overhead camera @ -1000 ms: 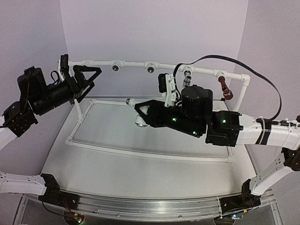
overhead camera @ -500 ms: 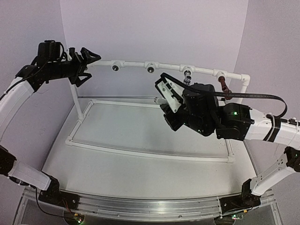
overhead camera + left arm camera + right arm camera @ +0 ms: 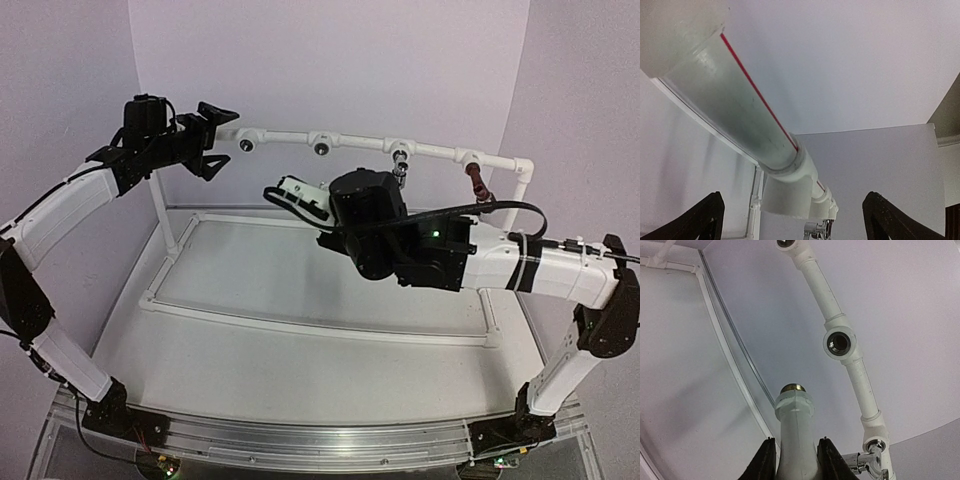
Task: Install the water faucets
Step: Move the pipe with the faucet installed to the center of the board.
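Nearest, in the right wrist view: right gripper [image 3: 796, 441] closed narrow on the white plastic faucet with brass threaded end [image 3: 795, 407], long axis aimed at twelve o'clock, thread leading. Beyond the thread, at about one o'clock and well apart: open white tee socket with dark round hole [image 3: 841, 344], facing the camera rather than the thread. Probably calls for swinging the thread toward one o'clock and squaring it to that hole before pushing in. At five o'clock on the same long white PVC rail [image 3: 822, 290], shiny silver metal faucet [image 3: 866, 461], already seated. From above, dark red-brown faucet [image 3: 481, 186] seated near the rail's three o'clock end. Farthest, at nine o'clock: left gripper [image 3: 218, 138], spread wide, holding nothing, near the rail's other end; right arm clearly nearer the open socket
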